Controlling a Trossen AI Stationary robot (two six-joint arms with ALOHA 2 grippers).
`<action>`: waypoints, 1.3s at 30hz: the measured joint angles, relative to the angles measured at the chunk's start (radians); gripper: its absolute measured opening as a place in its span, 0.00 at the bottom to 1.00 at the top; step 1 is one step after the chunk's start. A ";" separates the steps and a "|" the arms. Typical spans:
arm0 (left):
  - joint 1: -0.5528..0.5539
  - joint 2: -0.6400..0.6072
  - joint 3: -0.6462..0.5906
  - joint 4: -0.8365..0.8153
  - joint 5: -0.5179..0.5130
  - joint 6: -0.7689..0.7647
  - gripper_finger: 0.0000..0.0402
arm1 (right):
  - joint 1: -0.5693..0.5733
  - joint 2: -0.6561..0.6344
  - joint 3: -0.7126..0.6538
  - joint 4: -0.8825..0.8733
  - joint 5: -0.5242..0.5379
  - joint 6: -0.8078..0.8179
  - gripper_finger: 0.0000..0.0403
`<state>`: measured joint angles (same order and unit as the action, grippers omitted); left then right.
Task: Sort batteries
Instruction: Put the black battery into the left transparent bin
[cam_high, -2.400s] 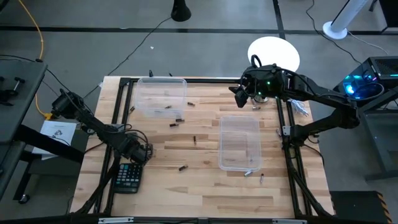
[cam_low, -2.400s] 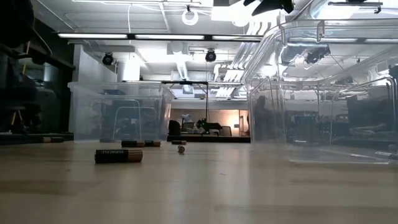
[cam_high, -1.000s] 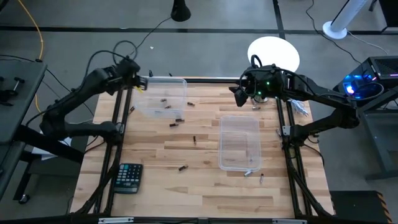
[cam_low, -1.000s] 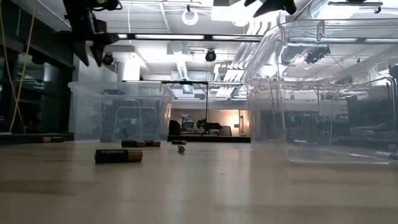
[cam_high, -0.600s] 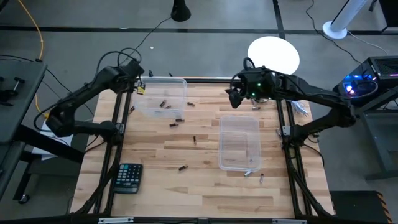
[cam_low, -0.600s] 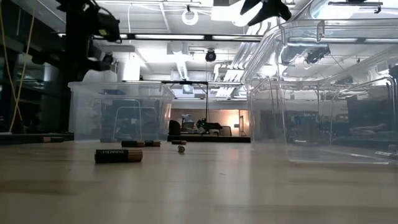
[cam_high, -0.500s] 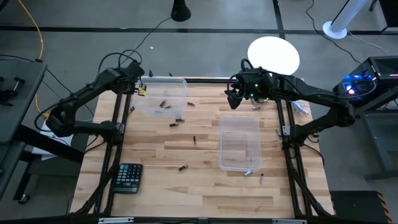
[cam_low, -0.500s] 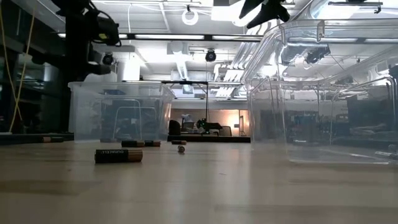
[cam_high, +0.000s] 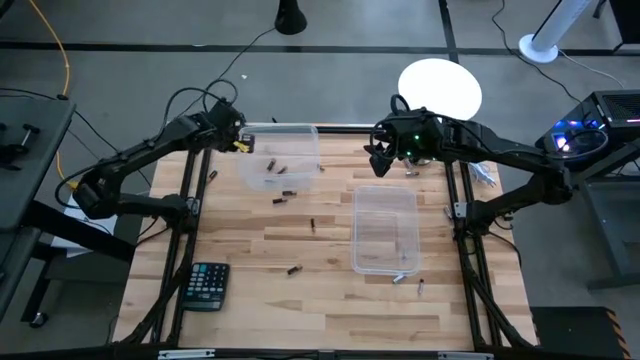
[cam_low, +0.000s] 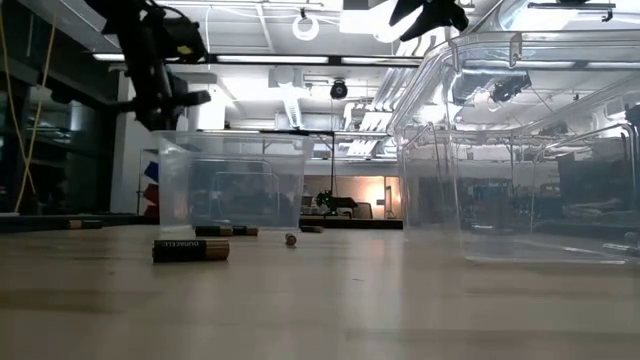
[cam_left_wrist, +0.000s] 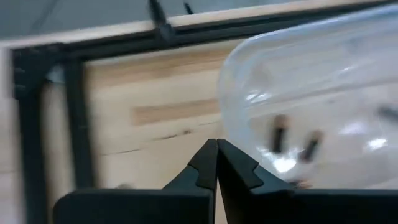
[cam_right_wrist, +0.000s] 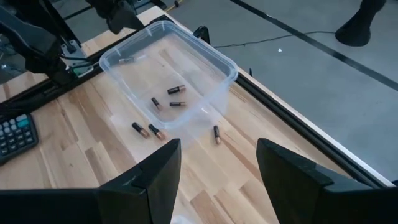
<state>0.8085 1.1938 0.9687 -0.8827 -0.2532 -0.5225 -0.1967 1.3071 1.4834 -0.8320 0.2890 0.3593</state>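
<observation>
Left gripper (cam_high: 243, 145) pinched shut at the clear plastic bin's (cam_high: 300, 135) corner, holding nothing visible. Right gripper (cam_right_wrist: 217, 165) hovering half open, empty. Next: grab loose dark cylindrical batteries (cam_high: 281, 198) beside bin.

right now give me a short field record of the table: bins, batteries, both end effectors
left bin: clear plastic bin, a few small dark batteries inside
right bin: clear plastic bin
loose batteries: small dark cylinders on the wooden table
left end effector: shut, at the left bin's outer edge
right end effector: open, above the table's far side
</observation>
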 joint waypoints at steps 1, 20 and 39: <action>0.003 0.000 0.011 -0.039 -0.019 0.016 0.00 | 0.000 0.000 0.000 -0.001 0.000 -0.001 0.51; 0.153 0.098 -0.043 -0.227 -0.226 -0.036 0.00 | 0.000 0.000 0.000 -0.002 0.012 -0.025 0.51; 0.085 0.098 -0.291 0.034 -0.118 0.035 0.00 | 0.000 0.000 0.000 -0.040 0.012 -0.054 0.51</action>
<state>0.8940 1.2923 0.6777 -0.8489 -0.3714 -0.4877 -0.1967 1.3075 1.4834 -0.8719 0.3012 0.3053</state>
